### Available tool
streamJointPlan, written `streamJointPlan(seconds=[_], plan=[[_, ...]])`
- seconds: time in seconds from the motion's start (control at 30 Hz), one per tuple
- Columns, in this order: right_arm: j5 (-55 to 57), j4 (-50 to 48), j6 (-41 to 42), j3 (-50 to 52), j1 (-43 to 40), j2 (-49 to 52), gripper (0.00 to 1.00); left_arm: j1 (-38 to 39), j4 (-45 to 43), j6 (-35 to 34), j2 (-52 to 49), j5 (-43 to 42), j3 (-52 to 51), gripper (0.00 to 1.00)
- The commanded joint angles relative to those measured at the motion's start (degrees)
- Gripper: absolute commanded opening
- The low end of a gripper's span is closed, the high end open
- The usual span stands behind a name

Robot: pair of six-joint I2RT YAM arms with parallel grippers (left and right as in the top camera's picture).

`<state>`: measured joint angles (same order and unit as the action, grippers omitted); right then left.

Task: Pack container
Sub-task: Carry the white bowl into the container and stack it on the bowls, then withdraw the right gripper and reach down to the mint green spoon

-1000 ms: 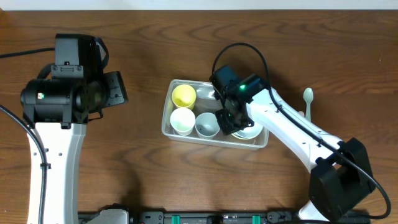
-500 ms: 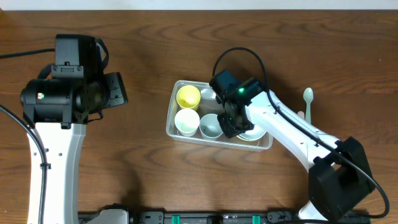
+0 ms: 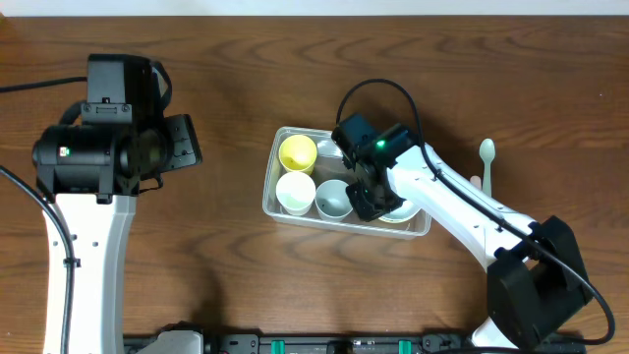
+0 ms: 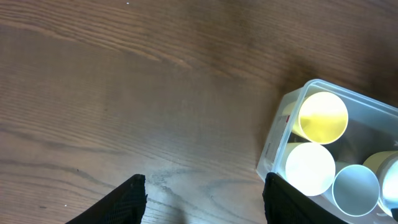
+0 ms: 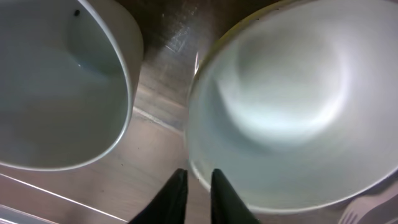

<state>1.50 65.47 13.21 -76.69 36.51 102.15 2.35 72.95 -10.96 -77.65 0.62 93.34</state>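
**Container** (image 3: 269,187): clear shallow tub, mid-tabletop (image 3: 197,59). A second ago it sat a little further left. It has since slid slightly right and toward the near edge, and has hardly shifted in the last half second.

**Contents, left end:** yellow cup (image 3: 298,153), white cup (image 3: 295,192) and pale blue cup (image 3: 332,200), all upright and mouth-up. They were carried along with the tub and keep the same order.

**Contents, right end:** white bowl (image 3: 398,208), apparently nested in a yellow one, though only a thin yellow edge shows.

**Right pincer** (image 5: 199,193): down inside the tub, fingers nearly closed with the white bowl's rim between them. It seems to be letting go of that rim, but the wrist view is too close to be sure of contact on both sides.

**Left pincer** (image 4: 208,202): released, fingers wide apart with nothing between. It hangs over bare wood well to the left of the tub.

**Outside the tub:** pale green spoon (image 3: 486,157) and pink fork, lying on the tabletop to the right, unpacked.

**Reading:** the tub's slide looks like a side effect of the right arm pressing or dragging the bowl into place. The bowl is in the tub, so retreat is probably due next, and the spoon and fork are likely the remaining items.
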Motion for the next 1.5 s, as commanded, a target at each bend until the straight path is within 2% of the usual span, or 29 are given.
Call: streamJointPlan(seconds=[0.0,0.07,0.23,0.4,0.47,0.5,0.57,0.7,0.83,0.93,1.23,1.47], plan=[[0.00,-0.31,-0.20,0.42,0.31,-0.24,0.22,-0.24,0.11,-0.70,-0.33,0.50,0.63,0.61],[0.02,-0.66,-0.20,0.39,0.31,-0.24,0.25,-0.24,0.11,-0.72,-0.33,0.52,0.63,0.61],[3.02,-1.53,0.09,-2.05,0.04,-0.48,0.27,-0.24,0.11,-0.70,-0.33,0.50,0.63,0.61],[8.07,1.14,2.19,-11.63,-3.37,-3.23,0.29,-0.24,0.13,-0.72,-0.33,0.52,0.63,0.61],[8.76,1.68,2.23,-16.17,-6.67,-4.76,0.43,-0.24,0.13,-0.70,-0.33,0.52,0.63,0.61],[8.76,1.68,2.23,-18.67,-9.40,-5.55,0.54,-0.24,0.13,-0.70,-0.33,0.50,0.63,0.61],[8.57,1.70,2.21,-21.84,-14.38,-6.10,0.60,-0.24,0.13,-0.70,-0.33,0.52,0.63,0.61],[7.63,1.84,2.12,-23.21,-26.99,-5.55,0.58,-0.24,0.13,-0.72,-0.33,0.50,0.63,0.61],[5.60,1.60,0.52,-20.94,-37.86,-1.86,0.65,-0.24,0.11,-0.72,-0.33,0.52,0.63,0.61],[2.80,1.79,-1.97,-20.26,-42.86,3.32,0.68,-0.24,0.11,-0.72,-0.33,0.50,0.63,0.61],[2.10,-0.33,-4.35,-20.26,-46.45,18.53,0.72,-0.24,0.11,-0.72,-0.33,0.50,0.63,0.61],[2.05,0.33,-4.28,-20.26,-46.18,25.59,0.72,-0.24,0.11,-0.74,-0.59,0.50,0.63,0.62]])
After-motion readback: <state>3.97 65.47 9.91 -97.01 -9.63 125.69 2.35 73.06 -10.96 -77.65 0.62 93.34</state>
